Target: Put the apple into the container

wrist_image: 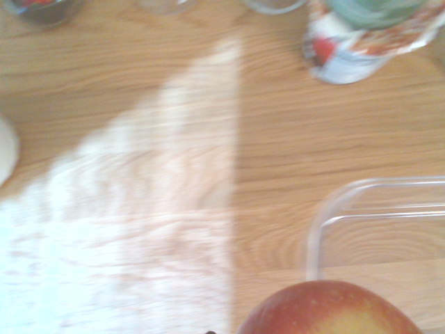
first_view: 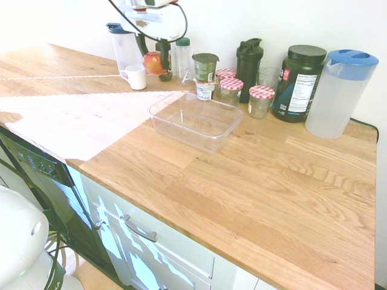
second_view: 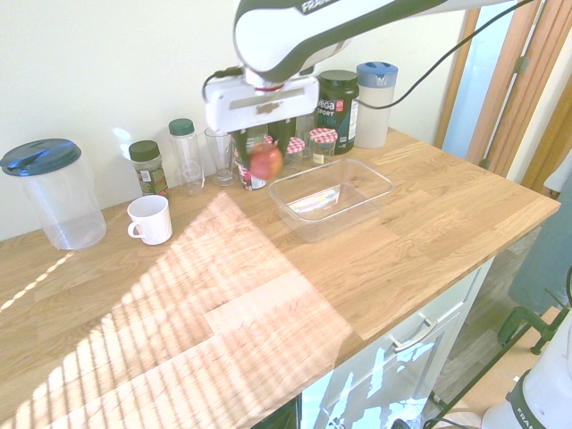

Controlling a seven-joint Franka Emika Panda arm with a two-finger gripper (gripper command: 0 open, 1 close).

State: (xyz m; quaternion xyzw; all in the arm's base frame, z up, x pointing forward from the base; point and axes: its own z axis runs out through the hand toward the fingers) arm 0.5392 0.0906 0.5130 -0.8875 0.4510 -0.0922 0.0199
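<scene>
While the tool point(second_view: 256, 157) is closing snugly on the apple point(second_view: 266, 161) above the worktop point(second_view: 411, 234), the container point(second_view: 292, 219) is sitting below and beside it; releasing early risks striking the rim, bouncing out.

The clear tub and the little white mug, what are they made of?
Tub: probably thin, shiny plastic; wood grain shows through its walls. Mug: smooth, white, solid-looking, maybe glazed ceramic, though it could be plastic.
</scene>
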